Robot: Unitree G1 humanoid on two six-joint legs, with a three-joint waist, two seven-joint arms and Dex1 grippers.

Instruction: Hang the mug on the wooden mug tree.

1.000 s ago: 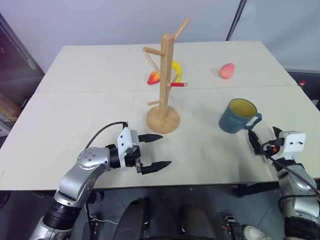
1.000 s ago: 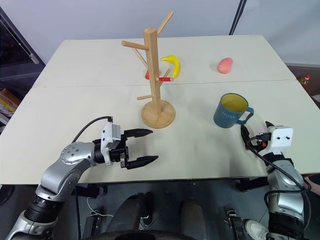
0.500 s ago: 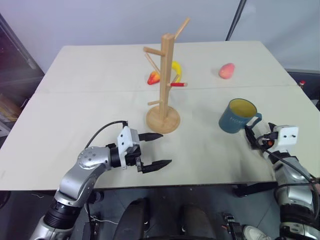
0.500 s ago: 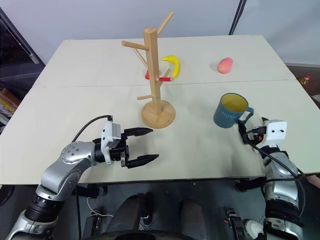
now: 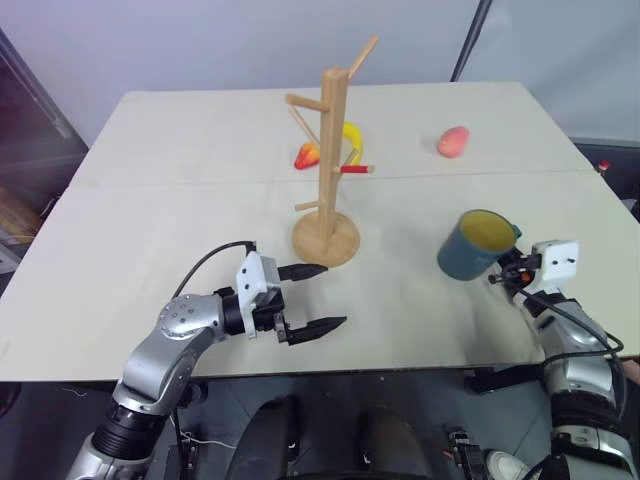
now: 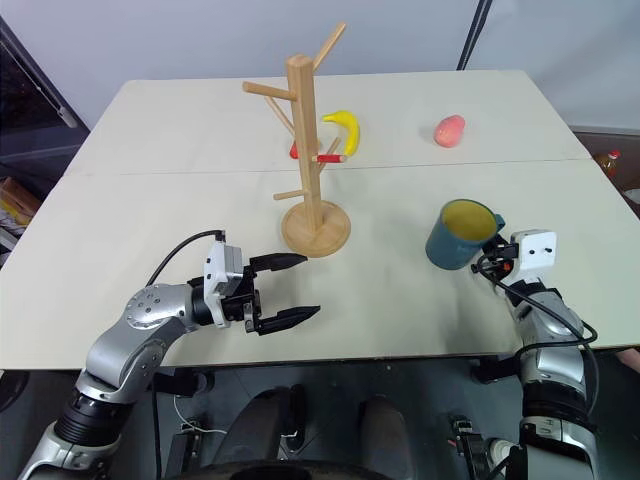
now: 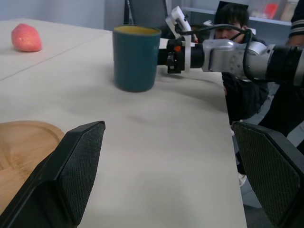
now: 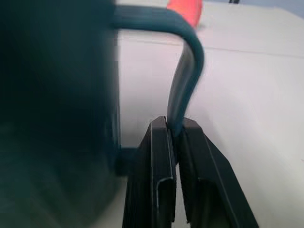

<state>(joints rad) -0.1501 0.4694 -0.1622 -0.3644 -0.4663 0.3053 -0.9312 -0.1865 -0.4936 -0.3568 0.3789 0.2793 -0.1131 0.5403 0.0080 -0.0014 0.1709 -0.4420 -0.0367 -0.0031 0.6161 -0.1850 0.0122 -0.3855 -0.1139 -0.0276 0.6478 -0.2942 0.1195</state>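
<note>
- Near the 4 o'clock edge of the table [image 5: 150,250], the mug [image 5: 468,245] sits upright, its yellow inside facing up.
- At the mug's handle, the right claw [image 8: 175,137] is clamped together on the loop — the wrist view shows both fingers [image 8: 156,161] pinching the thin teal band.
- At the table's centre, the wooden mug tree [image 5: 331,160] stands upright on its round base, all pegs bare.
- Toward 7 o'clock from the tree, the left claw [image 5: 311,298] hovers with its fingers wide apart, holding nothing, pointing across toward the mug.
- Behind the tree, toward 12 o'clock, lie a banana [image 6: 343,127] and a red strawberry-like piece [image 5: 307,156]; a pink peach [image 5: 453,141] rests at about 2 o'clock — well apart from the mug.
- Beyond the table's edge, the left wrist view shows a person [image 7: 237,57].
</note>
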